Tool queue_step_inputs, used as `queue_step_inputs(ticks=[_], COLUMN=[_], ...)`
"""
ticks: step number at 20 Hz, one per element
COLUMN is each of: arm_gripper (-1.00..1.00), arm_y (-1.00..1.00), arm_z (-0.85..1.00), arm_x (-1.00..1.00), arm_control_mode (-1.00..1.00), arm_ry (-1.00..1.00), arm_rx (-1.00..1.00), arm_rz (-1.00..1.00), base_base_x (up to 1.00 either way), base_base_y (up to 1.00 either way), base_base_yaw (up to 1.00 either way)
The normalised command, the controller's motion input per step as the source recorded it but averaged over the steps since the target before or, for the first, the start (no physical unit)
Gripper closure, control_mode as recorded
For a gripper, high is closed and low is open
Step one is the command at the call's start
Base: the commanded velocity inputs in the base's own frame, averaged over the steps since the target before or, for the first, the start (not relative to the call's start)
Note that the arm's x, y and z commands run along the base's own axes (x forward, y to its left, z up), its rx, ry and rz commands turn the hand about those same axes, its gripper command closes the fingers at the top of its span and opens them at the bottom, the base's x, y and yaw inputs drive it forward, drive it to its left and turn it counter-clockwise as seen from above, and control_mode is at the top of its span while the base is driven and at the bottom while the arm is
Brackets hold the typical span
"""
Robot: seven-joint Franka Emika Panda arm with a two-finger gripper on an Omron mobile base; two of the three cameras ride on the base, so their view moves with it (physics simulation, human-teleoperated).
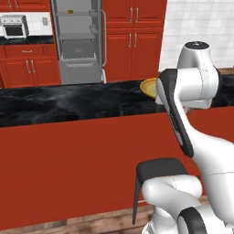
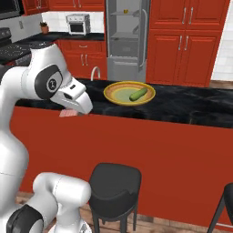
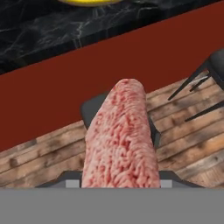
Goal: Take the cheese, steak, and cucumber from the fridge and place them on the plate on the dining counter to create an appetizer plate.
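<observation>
In the hand view the steak [image 3: 120, 135], a pinkish-red marbled slab, stands between the jaws of my gripper [image 3: 120, 180], which is shut on it. From the right base view, a pink corner of the steak [image 2: 68, 113] shows under my hand, just before the dining counter [image 2: 191, 107]. The plate [image 2: 129, 93], yellow-rimmed, sits on the counter top with the dark green cucumber [image 2: 139, 94] lying in it. The fridge [image 2: 126, 38] stands open at the back. A small yellow piece, apparently the cheese [image 2: 125, 11], rests on its top shelf.
A black stool [image 2: 113, 182] stands below my hand against the counter's red front, and another stool [image 2: 223, 205] is at the right edge. The toaster oven [image 2: 78, 24] sits on the back counter. Wooden floor lies below.
</observation>
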Motion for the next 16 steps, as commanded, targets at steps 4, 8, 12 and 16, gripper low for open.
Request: queue_step_inputs(ticks=[4,8,12,16], arm_gripper=[1.00,1.00,1.00,1.00], arm_y=[-0.03,-0.14,-0.18,-0.19], arm_z=[0.34,0.35,0.24,0.02], arm_x=[0.83,1.00,1.00,1.00], arm_control_mode=[-1.00,-1.00,-1.00,-1.00], arm_ry=[-0.02,-0.03,0.00,0.00], arm_rx=[0.00,0.00,0.00,0.00], arm_rz=[-0.02,0.00,0.00,0.00], base_base_x=[0.00,0.00,0.00,0.00], base_base_y=[0.00,0.00,0.00,0.00], base_base_yaw=[0.00,0.00,0.00,0.00])
